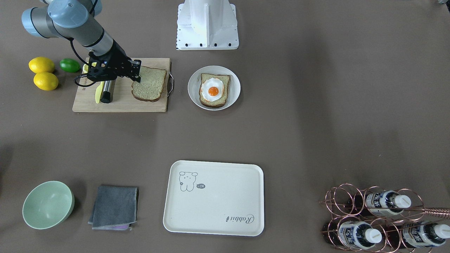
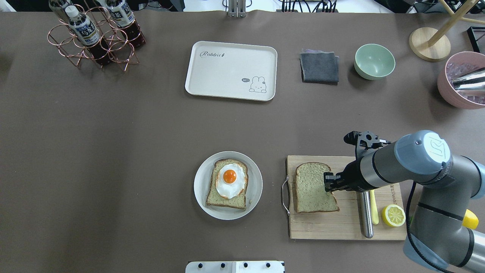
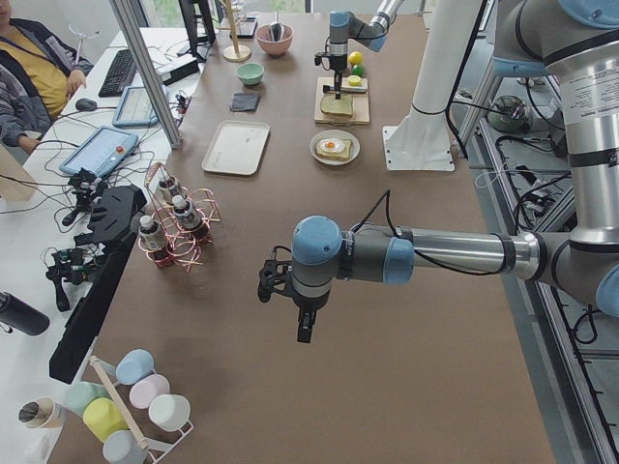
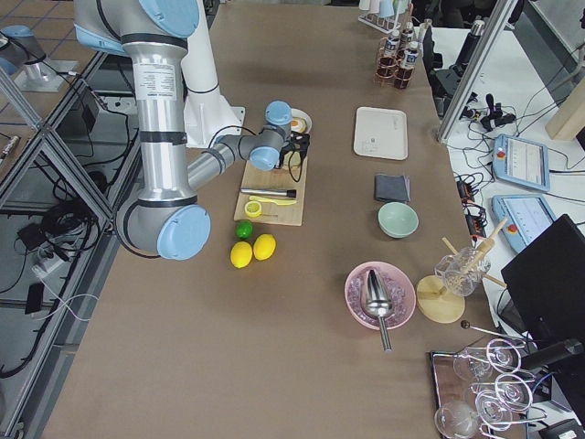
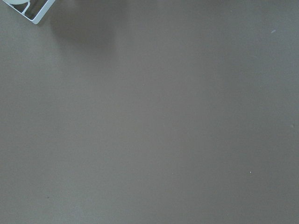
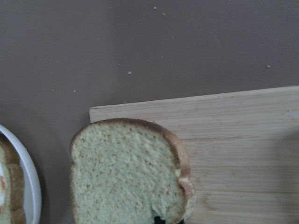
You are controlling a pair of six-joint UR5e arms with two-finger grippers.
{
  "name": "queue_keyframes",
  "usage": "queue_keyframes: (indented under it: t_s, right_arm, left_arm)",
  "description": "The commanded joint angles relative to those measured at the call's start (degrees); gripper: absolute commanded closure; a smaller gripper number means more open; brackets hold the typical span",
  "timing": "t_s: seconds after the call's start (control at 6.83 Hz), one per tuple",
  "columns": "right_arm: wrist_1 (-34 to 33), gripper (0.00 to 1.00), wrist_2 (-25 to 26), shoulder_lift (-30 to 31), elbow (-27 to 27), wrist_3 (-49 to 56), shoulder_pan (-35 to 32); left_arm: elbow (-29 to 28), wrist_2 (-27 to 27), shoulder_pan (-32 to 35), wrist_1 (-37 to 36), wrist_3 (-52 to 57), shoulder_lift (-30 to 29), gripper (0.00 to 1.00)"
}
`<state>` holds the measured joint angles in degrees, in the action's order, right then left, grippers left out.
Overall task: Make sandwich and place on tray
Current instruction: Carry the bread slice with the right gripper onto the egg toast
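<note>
brown surface seen from over the robot's shoulders: nearest, a round white plate holds one bread slice topped with a fried egg, and just beside it a bamboo cutting board carries a second bread slice lying flat, so the sandwich is not yet put together. right hand sits at that second slice's edge, clamped on the bread; left hand hangs over the surface well apart, its state unclear. farthest, the cream tray lies well apart from both slices.
</note>
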<state>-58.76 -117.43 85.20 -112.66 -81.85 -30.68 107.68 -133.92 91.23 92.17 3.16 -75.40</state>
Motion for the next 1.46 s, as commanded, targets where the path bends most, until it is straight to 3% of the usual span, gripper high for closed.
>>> queue_keyframes:
  t_s: [0.0, 0.29, 0.88, 1.32]
  right_arm:
    - [3.21, 1.00, -1.21, -2.91, 0.42, -1.81, -1.31]
    - [3.21, 1.00, -1.22, -12.38, 5.33, -4.80, 1.04]
    - [3.48, 1.00, 1.40, -22.15, 13.23, -4.19, 6.59]
    - [3.74, 1.00, 1.50, -24.12, 17.12, -2.87, 7.13]
  left_arm:
    - [0.25, -0.03, 0.00, 0.03, -0.08, -0.01, 0.03]
    - [0.25, -0.03, 0.00, 0.03, -0.08, -0.01, 0.03]
    - [0.24, 0.06, 0.00, -0.06, -0.17, -0.54, 0.03]
    - [0.42, 0.24, 0.09, -0.06, -0.17, -0.63, 0.03]
